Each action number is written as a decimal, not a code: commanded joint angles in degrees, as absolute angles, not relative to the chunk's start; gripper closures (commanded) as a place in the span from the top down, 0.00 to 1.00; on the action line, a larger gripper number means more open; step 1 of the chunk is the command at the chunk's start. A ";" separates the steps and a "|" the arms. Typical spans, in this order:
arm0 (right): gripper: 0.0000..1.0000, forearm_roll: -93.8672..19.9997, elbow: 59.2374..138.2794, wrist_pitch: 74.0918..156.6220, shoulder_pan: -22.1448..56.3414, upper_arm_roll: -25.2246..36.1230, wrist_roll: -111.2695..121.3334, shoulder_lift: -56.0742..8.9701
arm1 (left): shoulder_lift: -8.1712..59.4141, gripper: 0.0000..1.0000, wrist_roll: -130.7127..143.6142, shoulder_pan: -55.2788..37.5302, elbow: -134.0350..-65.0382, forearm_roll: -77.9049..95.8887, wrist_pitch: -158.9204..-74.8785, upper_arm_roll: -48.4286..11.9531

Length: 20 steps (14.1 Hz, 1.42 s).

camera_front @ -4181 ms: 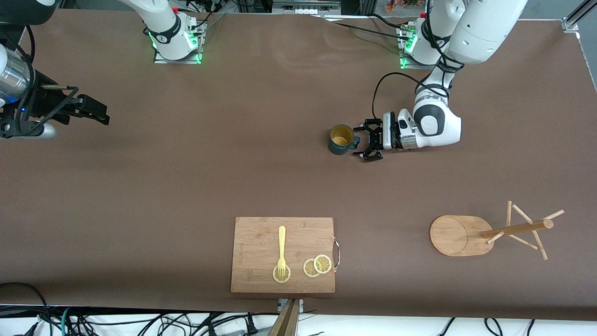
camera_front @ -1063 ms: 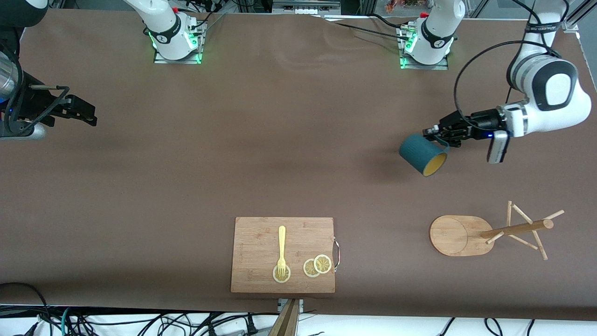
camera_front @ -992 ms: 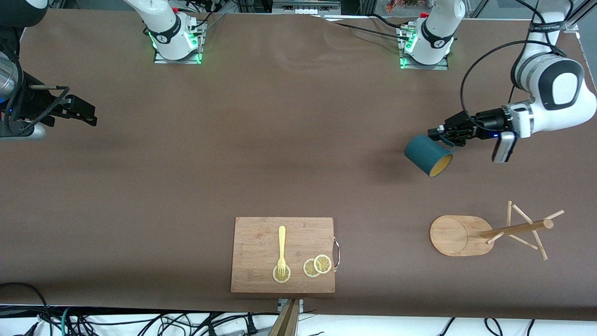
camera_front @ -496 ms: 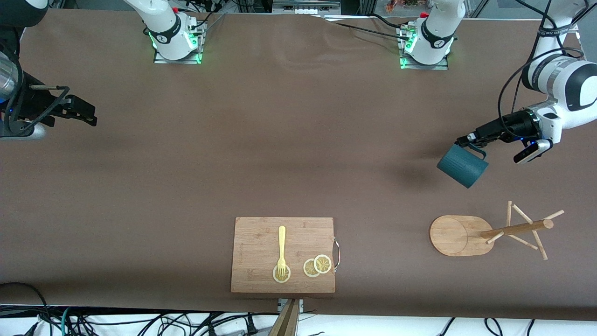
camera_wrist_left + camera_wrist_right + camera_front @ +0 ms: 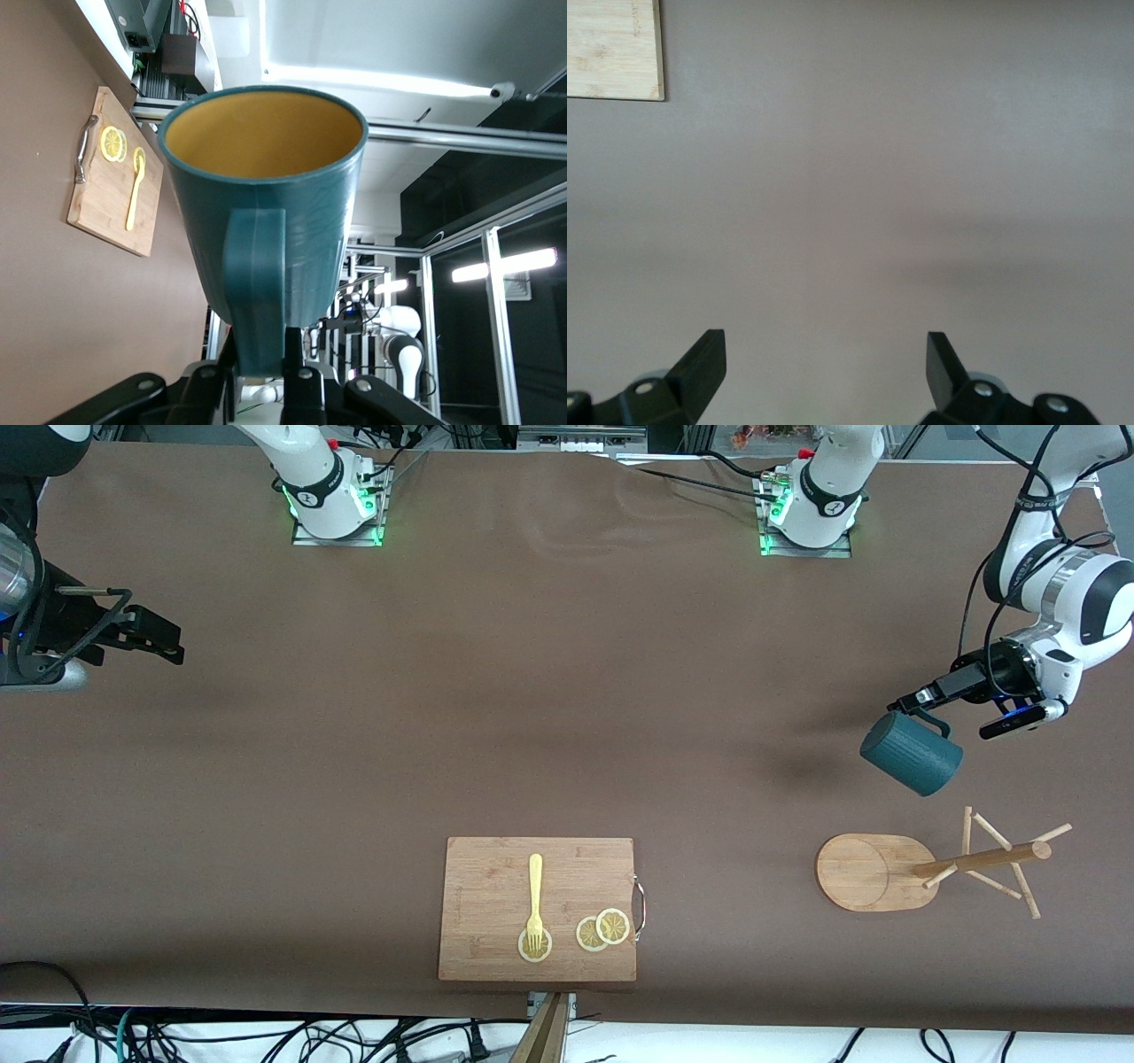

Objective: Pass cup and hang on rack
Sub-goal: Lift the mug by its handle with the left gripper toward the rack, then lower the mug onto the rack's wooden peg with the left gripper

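our left gripper [image 5: 905, 705] pinches the handle of the teal cup [image 5: 911, 754], carried tilted in the air near the wooden rack [image 5: 939, 864]. hanging remains. our right gripper [image 5: 826, 363] waits, fingers wide and empty, over bare table.

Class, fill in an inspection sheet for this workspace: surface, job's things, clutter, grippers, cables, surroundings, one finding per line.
Surface: brown table, no spills seen.
Job's things: cup in the air, tilted, held by its handle, over bare table farther from the camera than the rack; rack stands with nothing on its pegs.
Clutter: board with fork and three lemon slices.
Grippers: left gripper shut on the cup's handle; right gripper waits with jaws open at its arm's end of the table.
Cables: tangle under the table's near edge.
Surroundings: metal framing and ceiling lights in the left wrist view.
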<state>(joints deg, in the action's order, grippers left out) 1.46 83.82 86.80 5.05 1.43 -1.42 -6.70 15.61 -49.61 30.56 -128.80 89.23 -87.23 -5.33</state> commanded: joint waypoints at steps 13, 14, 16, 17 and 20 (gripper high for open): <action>1.00 1.58 82.97 86.66 4.39 0.88 -1.58 -6.94 | 35.49 0.00 -48.69 37.44 -113.75 92.55 -76.20 -6.59; 1.00 1.67 82.97 86.66 4.39 0.88 -1.50 -6.94 | 37.16 0.00 -48.60 37.44 -111.73 92.64 -75.77 -6.59; 1.00 1.58 82.97 86.66 4.39 0.88 -1.49 -6.94 | 39.02 0.00 -48.60 37.44 -109.69 92.72 -75.24 -6.59; 1.00 1.58 82.97 86.66 4.39 0.88 -1.58 -6.94 | 39.55 0.00 -48.60 37.44 -109.51 92.72 -75.06 -6.68; 1.00 1.67 82.97 86.66 4.39 0.88 -1.58 -6.94 | 43.23 0.00 -48.60 37.44 -106.18 92.81 -73.75 -6.59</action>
